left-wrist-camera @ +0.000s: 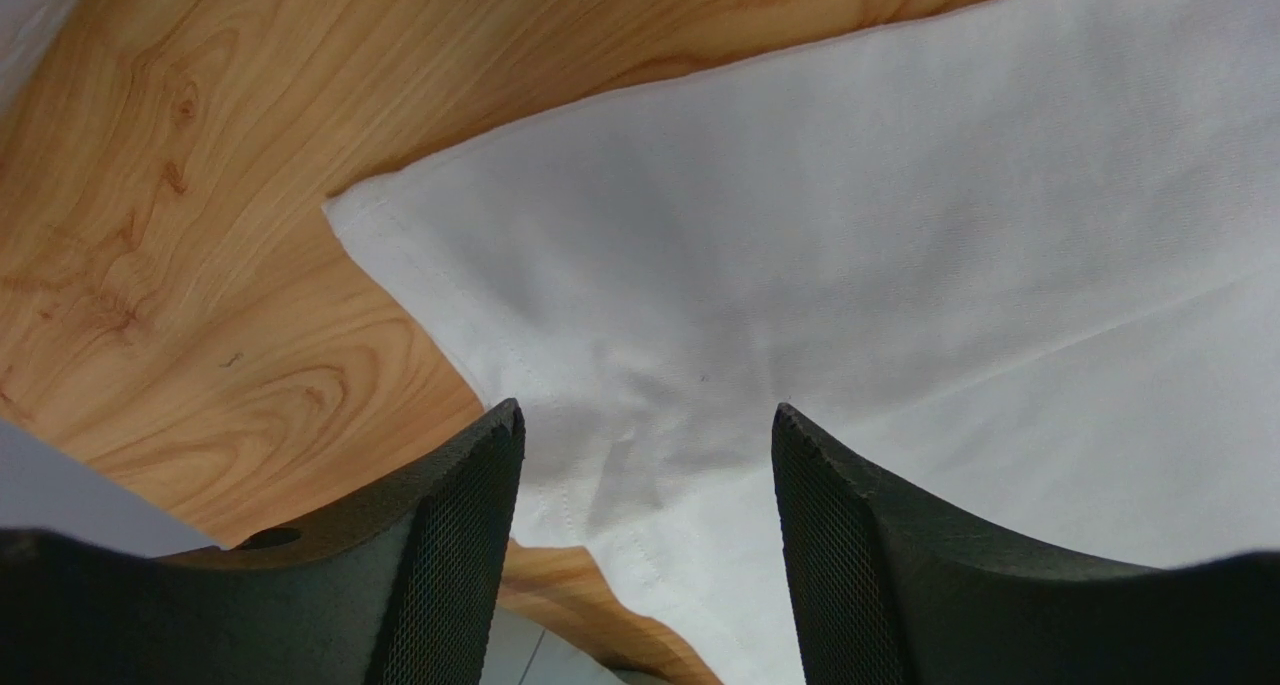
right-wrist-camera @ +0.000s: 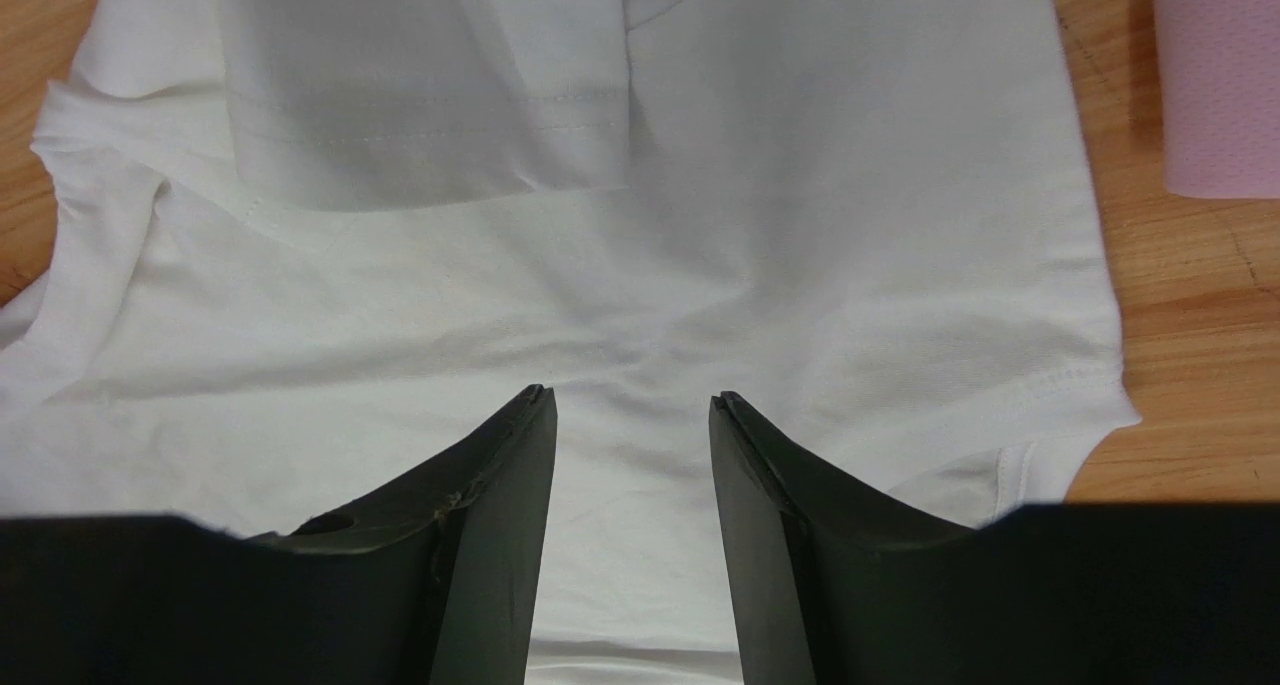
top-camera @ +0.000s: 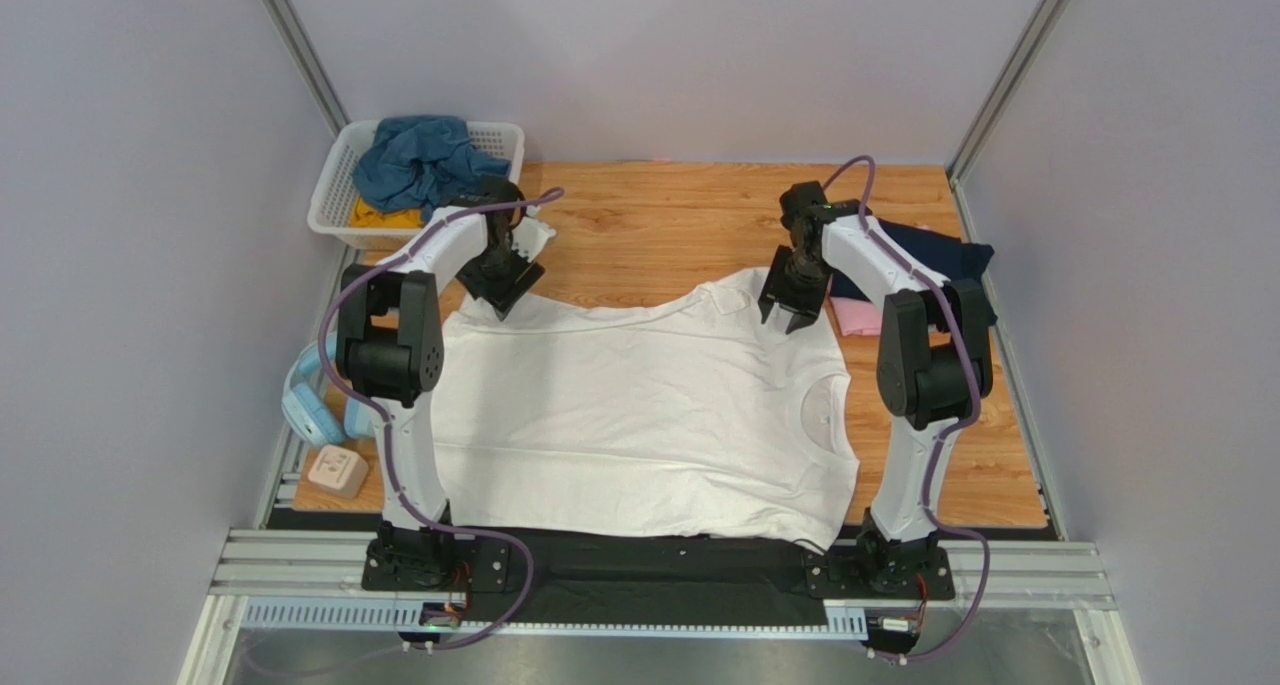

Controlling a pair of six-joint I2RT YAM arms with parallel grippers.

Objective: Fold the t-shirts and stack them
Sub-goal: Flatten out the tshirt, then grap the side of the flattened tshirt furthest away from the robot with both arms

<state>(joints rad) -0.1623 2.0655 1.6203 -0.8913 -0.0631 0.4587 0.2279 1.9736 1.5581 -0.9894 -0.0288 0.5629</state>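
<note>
At the far-left corner of the table stands a white basket (top-camera: pixel 338 190) with a teal-blue shirt (top-camera: pixel 421 153) heaped over a yellow one (top-camera: pixel 383 216). Light-blue headphones (top-camera: pixel 308 408) lie by the left edge.

The left gripper (top-camera: pixel 501 285) hangs over the far-left corner of the big white t-shirt (top-camera: pixel 631 415). Its wrist view shows the jaws apart, with cloth between them, the hem corner lying beyond and to the left, and nothing pinched. The shirt lies flat across the middle of the table. Its long axis runs from the left edge to the right edge, hem to the left and collar to the right.

The right gripper (top-camera: pixel 789 303) is over the shirt's far side at the collar end, jaws likewise spread. The cloth is directly under them, and a turned-in sleeve lies just beyond. Whether either set of tips presses the fabric, I cannot tell.

Beside that arm, toward the right edge, a pink shirt (top-camera: pixel 857 318) and a navy one (top-camera: pixel 939 250) lie folded.

I would judge each arm is already at its own end of the far long edge. The next move then turns on closing straight down and carrying that edge toward the near edge.
</note>
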